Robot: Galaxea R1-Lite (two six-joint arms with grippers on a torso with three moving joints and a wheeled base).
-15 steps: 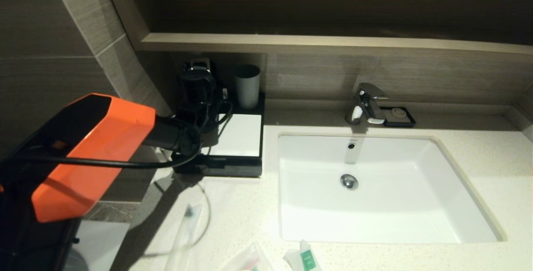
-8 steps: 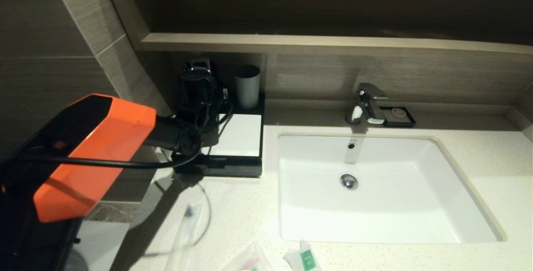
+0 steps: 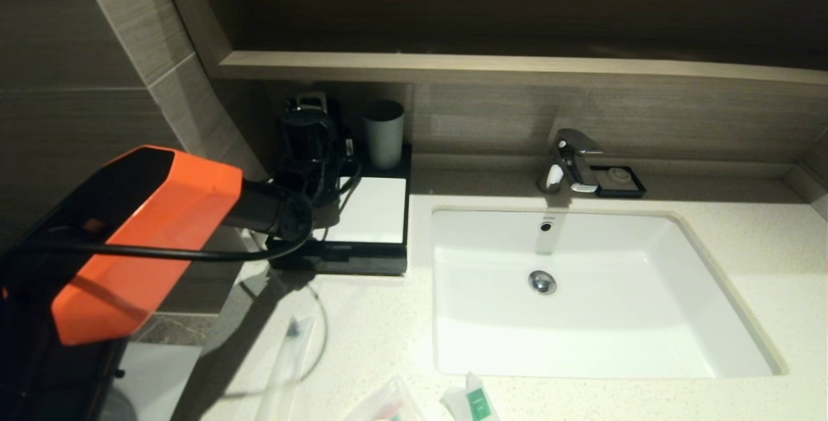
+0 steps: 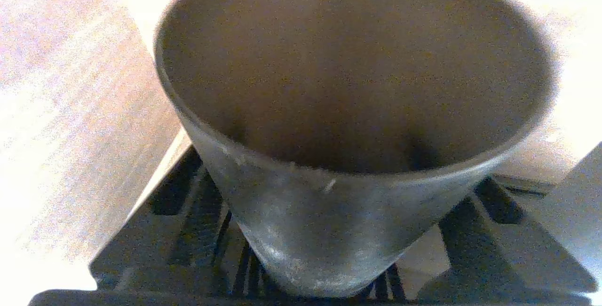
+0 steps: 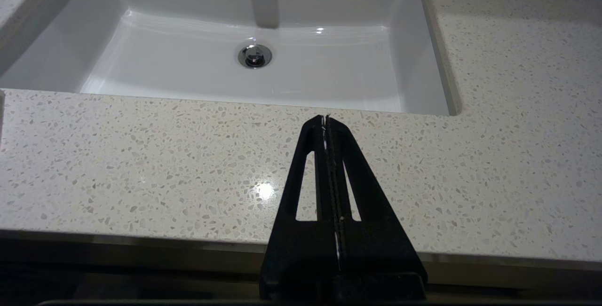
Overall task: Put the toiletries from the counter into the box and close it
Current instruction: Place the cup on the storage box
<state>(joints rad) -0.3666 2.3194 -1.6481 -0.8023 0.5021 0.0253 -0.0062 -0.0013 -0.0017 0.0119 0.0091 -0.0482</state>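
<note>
We see the left claw (image 3: 309,125) at the dark cup (image 4: 348,132) on the box's (image 3: 372,211) back right, can't tell if it grips | right claw (image 5: 326,119) closed, parked over the counter (image 5: 141,155) by the basin (image 3: 582,291) | long sleeve (image 3: 284,363), clear pouch (image 3: 385,405), green-label sachet (image 3: 472,400) lie on the counter's front edge

Grey cup (image 3: 383,132), chrome faucet (image 3: 569,161) beside black soap dish (image 3: 620,181).

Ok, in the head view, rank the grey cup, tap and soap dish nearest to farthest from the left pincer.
1. Grey cup, just right of the left pincer.
2. Tap, behind the basin.
3. Soap dish, right of the tap.
</note>
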